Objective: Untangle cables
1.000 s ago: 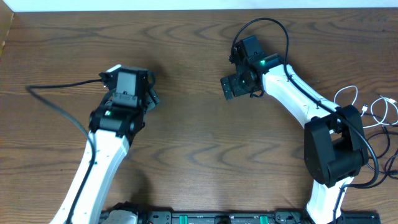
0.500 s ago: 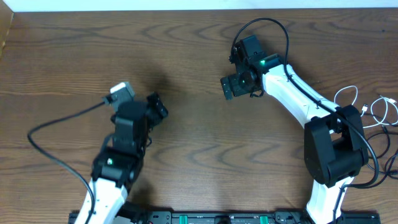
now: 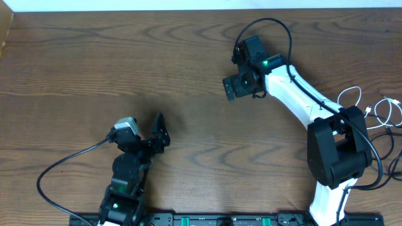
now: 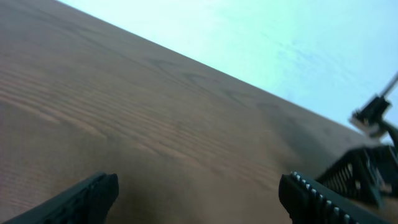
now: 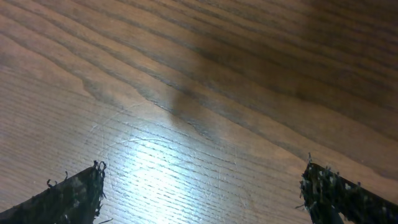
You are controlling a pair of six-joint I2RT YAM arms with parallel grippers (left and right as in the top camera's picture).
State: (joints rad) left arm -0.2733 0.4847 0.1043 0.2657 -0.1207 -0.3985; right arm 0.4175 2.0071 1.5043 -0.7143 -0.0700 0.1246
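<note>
Cables (image 3: 368, 112) — loose loops, far right

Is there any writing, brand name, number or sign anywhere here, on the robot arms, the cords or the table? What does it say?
No text can be read in any view.
Right arm and left arm: no lettering shows, only a small green light on the right one.
Table: plain wood grain, no print.
White cable: too small to show any marking.
Rail at the near edge: too small to read.
</note>
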